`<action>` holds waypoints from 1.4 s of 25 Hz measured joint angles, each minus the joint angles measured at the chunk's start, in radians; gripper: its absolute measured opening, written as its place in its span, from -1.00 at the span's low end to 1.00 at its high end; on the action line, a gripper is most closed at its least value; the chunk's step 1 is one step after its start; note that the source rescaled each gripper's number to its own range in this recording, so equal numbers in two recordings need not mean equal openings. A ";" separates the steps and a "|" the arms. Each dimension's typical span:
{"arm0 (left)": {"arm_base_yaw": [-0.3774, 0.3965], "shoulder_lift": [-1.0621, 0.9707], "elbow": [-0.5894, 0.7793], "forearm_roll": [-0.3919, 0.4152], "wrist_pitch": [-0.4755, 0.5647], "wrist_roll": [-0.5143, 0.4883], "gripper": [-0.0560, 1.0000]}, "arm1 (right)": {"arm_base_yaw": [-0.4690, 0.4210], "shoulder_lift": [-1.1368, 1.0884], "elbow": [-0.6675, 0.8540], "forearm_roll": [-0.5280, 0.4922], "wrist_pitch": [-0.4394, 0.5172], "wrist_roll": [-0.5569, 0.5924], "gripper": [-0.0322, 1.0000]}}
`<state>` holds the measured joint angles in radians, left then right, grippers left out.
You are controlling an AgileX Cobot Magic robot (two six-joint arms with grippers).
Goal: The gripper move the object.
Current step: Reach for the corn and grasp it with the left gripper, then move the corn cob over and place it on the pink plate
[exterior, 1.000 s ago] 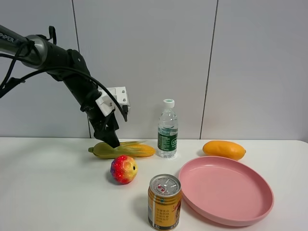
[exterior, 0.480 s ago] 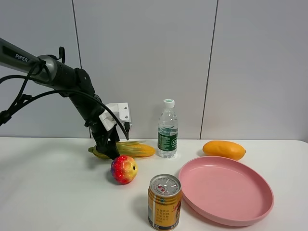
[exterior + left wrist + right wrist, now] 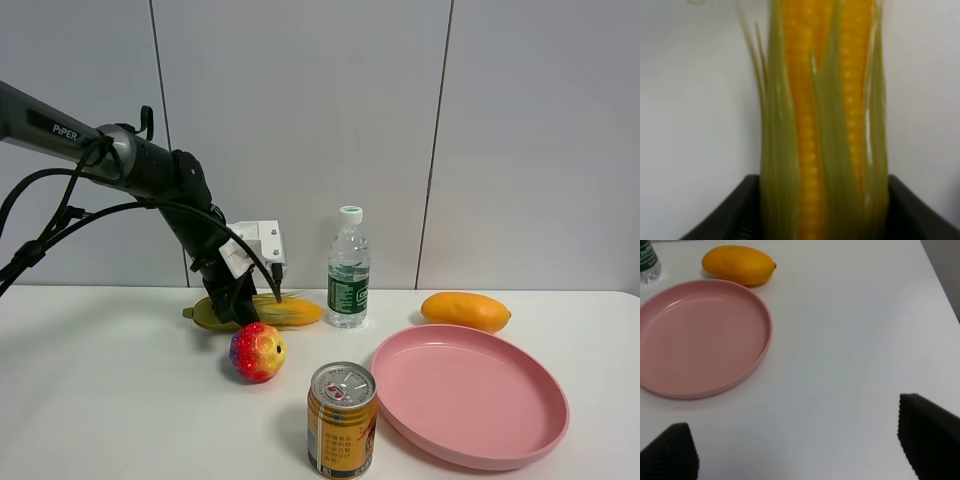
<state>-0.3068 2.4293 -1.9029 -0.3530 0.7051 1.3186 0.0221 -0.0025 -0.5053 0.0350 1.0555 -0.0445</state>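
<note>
Where left gripper (image 3: 240,310) covers corn cob (image 3: 292,312), grip unclear

A pink plate (image 3: 767,335) lies at frame left on the white worktop (image 3: 850,340), mango (image 3: 738,265) at upper left, right gripper (image 3: 799,437) at the bottom edge, jaws spread.

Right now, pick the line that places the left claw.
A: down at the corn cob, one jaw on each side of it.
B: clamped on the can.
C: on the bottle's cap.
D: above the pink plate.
A: the left wrist view shows the corn cob lying between the black jaws of the left claw, and the high view has that claw down at the cob on the table.
</note>
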 joint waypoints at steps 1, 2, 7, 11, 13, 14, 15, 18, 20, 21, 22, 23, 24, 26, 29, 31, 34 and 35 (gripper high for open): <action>-0.003 0.000 -0.009 0.015 0.008 -0.019 -0.88 | 0.000 0.000 0.000 0.000 0.000 0.000 1.00; -0.008 0.000 -0.018 0.038 0.023 -0.035 -0.88 | 0.000 0.000 0.000 0.000 0.000 0.000 1.00; -0.025 -0.015 -0.061 0.206 0.149 -0.181 -0.88 | 0.000 0.000 0.000 0.000 0.000 0.000 1.00; -0.025 -0.084 -0.093 0.311 0.269 -0.372 -0.88 | 0.000 0.000 0.000 0.000 0.000 0.000 1.00; -0.025 -0.134 -0.098 0.343 0.334 -0.456 -0.88 | 0.000 0.000 0.000 0.000 0.000 0.000 1.00; -0.025 -0.162 -0.100 0.353 0.373 -0.492 -0.88 | 0.000 0.000 0.000 0.000 0.000 0.000 1.00; -0.025 -0.193 -0.102 0.366 0.404 -0.521 -0.88 | 0.000 0.000 0.000 0.000 0.000 0.000 1.00; -0.031 -0.293 -0.103 0.377 0.486 -0.574 -0.88 | 0.000 0.000 0.000 0.000 0.000 0.000 1.00; -0.052 -0.362 -0.103 0.380 0.491 -0.583 -0.88 | 0.000 0.000 0.000 0.000 0.000 0.000 1.00; -0.066 -0.401 -0.103 0.382 0.492 -0.586 -0.88 | 0.000 0.000 0.000 0.000 0.000 0.000 1.00; -0.087 -0.438 -0.103 0.383 0.492 -0.586 -0.88 | 0.000 0.000 0.000 0.000 0.000 0.000 1.00; -0.114 -0.473 -0.103 0.383 0.492 -0.584 -0.88 | 0.000 0.000 0.000 0.000 0.000 0.000 1.00; -0.146 -0.499 -0.103 0.383 0.493 -0.580 -0.88 | 0.000 0.000 0.000 0.000 0.000 0.000 1.00; -0.210 -0.541 -0.103 0.382 0.489 -0.567 -0.88 | 0.000 0.000 0.000 0.000 0.000 0.000 1.00; -0.297 -0.546 -0.103 0.361 0.436 -0.543 -0.88 | 0.000 0.000 0.000 0.000 0.000 0.000 1.00; -0.345 -0.517 -0.104 0.353 0.397 -0.537 -0.88 | 0.000 0.000 0.000 0.000 0.000 0.000 1.00; -0.400 -0.436 -0.105 0.333 0.338 -0.530 -0.88 | 0.000 0.000 0.000 0.000 0.000 0.000 1.00; -0.418 -0.407 -0.105 0.329 0.320 -0.525 -0.88 | 0.000 0.000 0.000 0.000 0.000 0.000 1.00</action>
<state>-0.7248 2.0219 -2.0075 -0.0241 1.0253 0.7932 0.0221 -0.0025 -0.5053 0.0350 1.0555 -0.0445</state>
